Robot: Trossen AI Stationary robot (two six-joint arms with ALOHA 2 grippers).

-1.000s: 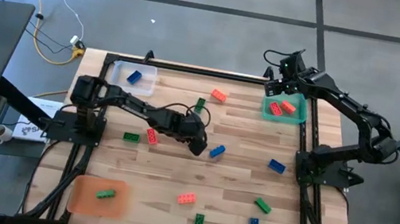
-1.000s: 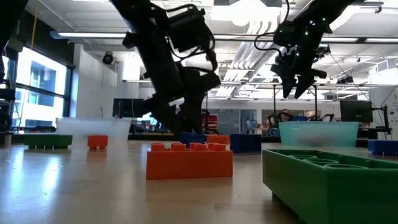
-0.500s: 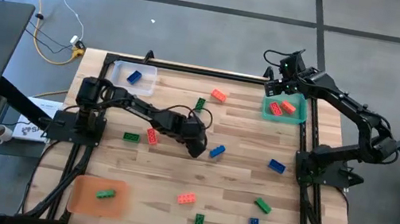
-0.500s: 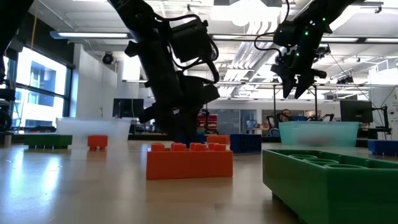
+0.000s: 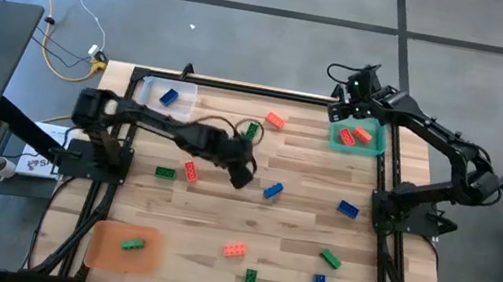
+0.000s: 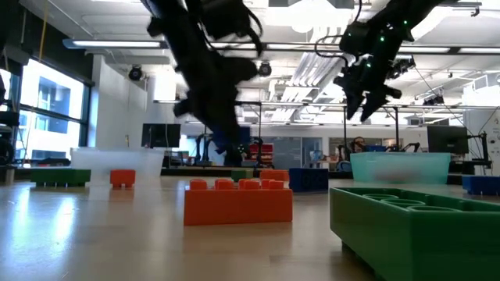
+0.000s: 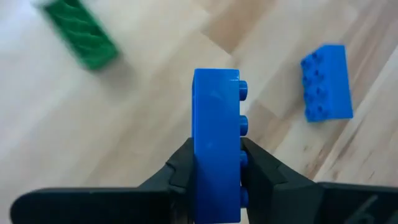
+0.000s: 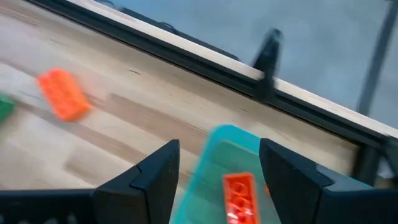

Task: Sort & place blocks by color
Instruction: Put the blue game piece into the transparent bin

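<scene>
Lifted blue block (image 7: 216, 146); green tray (image 5: 357, 138) holds red blocks (image 5: 355, 134)

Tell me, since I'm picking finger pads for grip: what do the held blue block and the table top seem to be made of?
The blue block, clamped between the left gripper's fingers, looks like hard moulded plastic: smooth, slightly glossy faces, crisp edges, round studs. The table top looks like light wood with visible grain and plank seams; its low-angle sheen suggests a sealed finish, though that is uncertain.

Left pincer (image 7: 214, 180) now shut on blue block (image 7: 216, 146), lifted.
</scene>
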